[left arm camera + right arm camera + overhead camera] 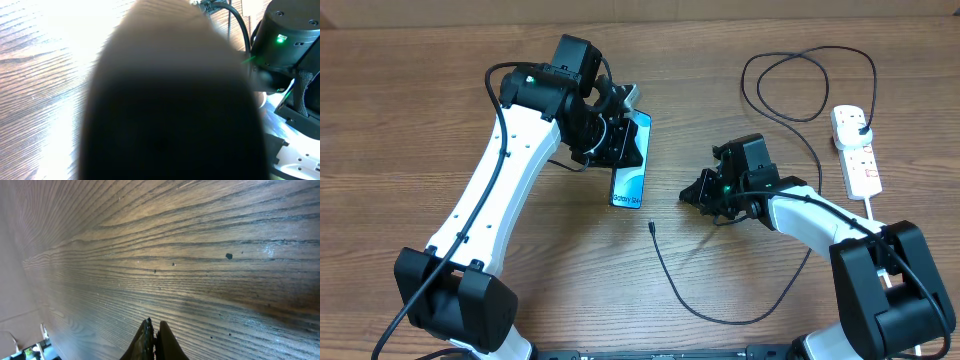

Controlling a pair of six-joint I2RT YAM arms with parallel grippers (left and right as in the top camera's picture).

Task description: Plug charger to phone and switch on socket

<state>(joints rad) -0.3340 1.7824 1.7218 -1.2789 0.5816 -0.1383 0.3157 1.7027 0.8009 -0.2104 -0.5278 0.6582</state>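
Observation:
The phone (631, 178) lies at mid-table, its light-blue screen up and its dark text at the near end. My left gripper (620, 140) is shut on the phone's middle. In the left wrist view a dark blurred shape (170, 105) fills the middle of the frame and hides the jaws. The charger cable (682, 302) runs from its small connector tip (651, 227), which lies loose on the wood, round to a black plug (860, 125) in the white socket (857, 158). My right gripper (688, 195) (154, 323) is shut on nothing, right of the phone and above the tip.
The cable makes a wide loop (800, 85) at the back right and a long bend near the front edge. A thick white cord (876, 212) leaves the socket's near end towards the right arm's base. Bare wooden table (200, 255) lies under the right gripper.

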